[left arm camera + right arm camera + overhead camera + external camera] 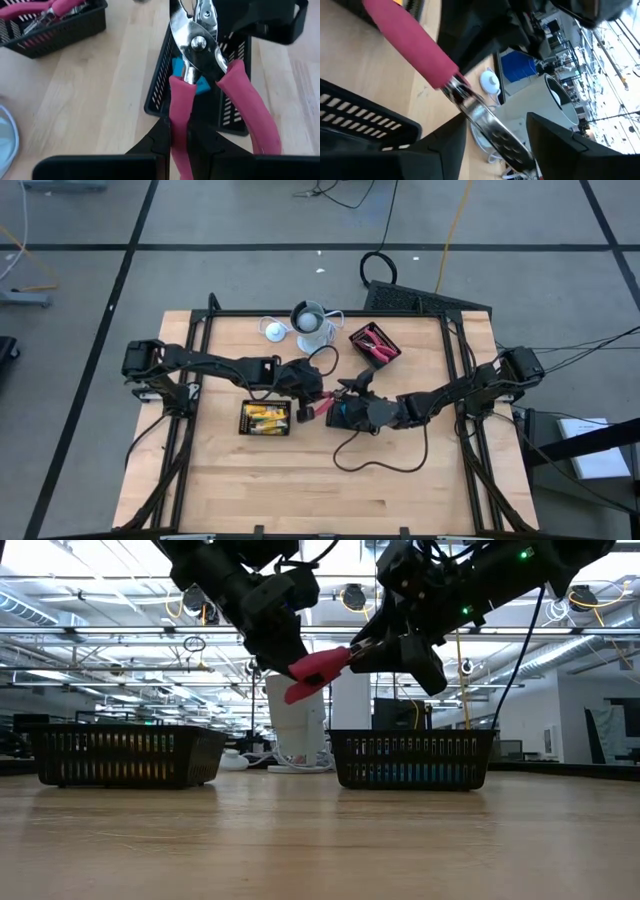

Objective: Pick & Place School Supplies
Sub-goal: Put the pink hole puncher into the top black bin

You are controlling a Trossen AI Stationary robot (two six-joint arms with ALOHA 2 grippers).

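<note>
Red-handled pliers (326,402) hang in the air over the table's middle, above a black mesh tray (159,85) that holds light-blue pieces (202,86). My left gripper (180,142), reaching in from the left, is shut on one of their handles. My right gripper (495,135) comes from the right and is open. Its fingers stand on either side of the pliers' metal head (487,122). In the low view the red handles (318,670) show between the two grippers, well above the table. My left gripper pinches one red handle (179,117) between its two fingers. It comes slanting down from the table's left, and the handle lies along the fingers. The other handle (250,117) sticks out free. The pliers are lifted clear, head pointing toward the right gripper. My right gripper: I cannot tell whether a finger touches the head.
A tray of yellow-and-black pieces (266,418) sits near the left gripper. A tray with more red-handled pliers (375,344) stands at the far right of centre. A pale cup (312,320) and a white disc (273,330) are at the far edge. Bare wood lies toward the near edge.
</note>
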